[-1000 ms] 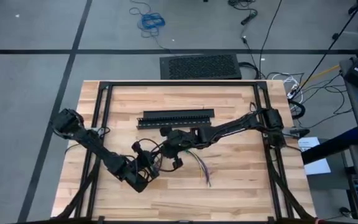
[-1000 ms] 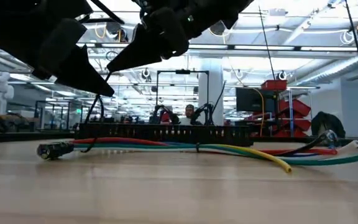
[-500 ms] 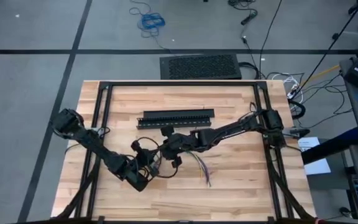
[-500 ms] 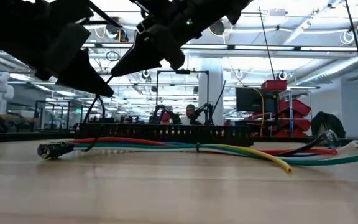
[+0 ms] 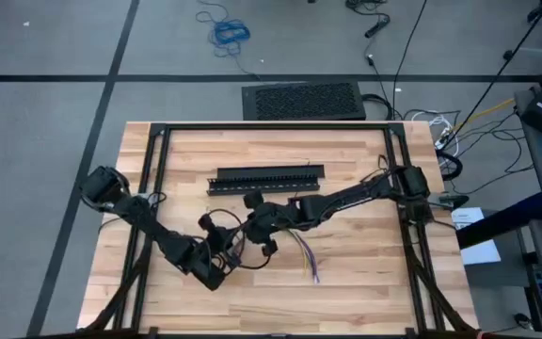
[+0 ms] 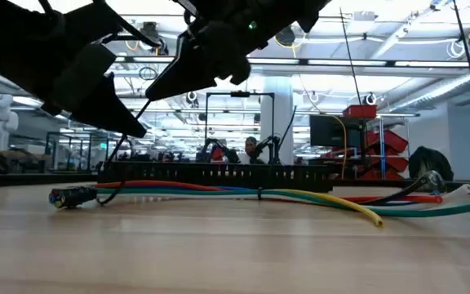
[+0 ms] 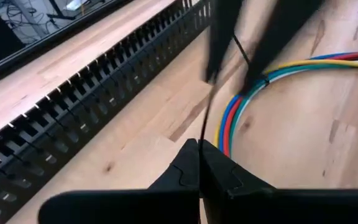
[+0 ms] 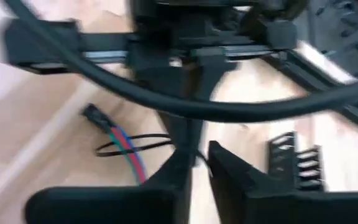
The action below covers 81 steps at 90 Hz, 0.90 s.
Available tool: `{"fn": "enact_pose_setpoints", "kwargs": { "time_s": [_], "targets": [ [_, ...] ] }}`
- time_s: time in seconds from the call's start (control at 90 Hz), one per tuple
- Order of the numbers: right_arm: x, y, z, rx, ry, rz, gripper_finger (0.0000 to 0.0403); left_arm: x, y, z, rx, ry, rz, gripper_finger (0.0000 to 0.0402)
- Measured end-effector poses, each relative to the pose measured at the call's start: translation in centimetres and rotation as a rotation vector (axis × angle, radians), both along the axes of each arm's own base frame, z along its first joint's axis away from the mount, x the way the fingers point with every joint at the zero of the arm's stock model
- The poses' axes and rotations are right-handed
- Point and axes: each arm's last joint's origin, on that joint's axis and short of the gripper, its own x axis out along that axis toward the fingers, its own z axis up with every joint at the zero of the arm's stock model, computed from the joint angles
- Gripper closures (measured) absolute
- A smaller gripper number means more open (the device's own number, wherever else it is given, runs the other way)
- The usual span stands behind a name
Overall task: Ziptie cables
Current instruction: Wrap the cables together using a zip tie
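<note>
Hovering near the table's middle, our left gripper (image 5: 222,256) was pinched on the thin zip tie (image 7: 205,134). Beyond it our right gripper (image 5: 257,224), fingers slightly spread, hung over the cables (image 5: 301,247), lying before the slotted bar (image 5: 269,179).

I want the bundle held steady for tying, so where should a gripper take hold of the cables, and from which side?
Probably on the curved middle stretch of the cables, coming straight down from above with the fingers set across the run. There the wires lie flat and close together, so one pinch should catch them all. The free ends fan apart, and a grip there would likely miss some.
</note>
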Motion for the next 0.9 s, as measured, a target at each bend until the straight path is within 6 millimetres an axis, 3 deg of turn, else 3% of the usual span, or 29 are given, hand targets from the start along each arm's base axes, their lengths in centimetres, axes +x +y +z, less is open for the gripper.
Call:
{"fn": "enact_pose_setpoints", "kwargs": {
  "time_s": [0.2, 0.333, 0.9],
  "targets": [
    [0.0, -0.6, -0.1, 0.038, 0.013, -0.017, 0.0231, 0.2, -0.1, 0.1, 0.002, -0.017, -0.007, 0.0401],
    [0.1, -1.2, 0.0, 0.06, 0.01, -0.017, 0.0213, 0.6, -0.4, 0.4, 0.01, -0.037, -0.036, 0.0401],
    [0.2, -1.4, 0.0, 0.102, 0.012, 0.046, 0.0369, 0.8, -0.4, 0.5, 0.011, -0.053, -0.038, 0.0401]
  ]
}}
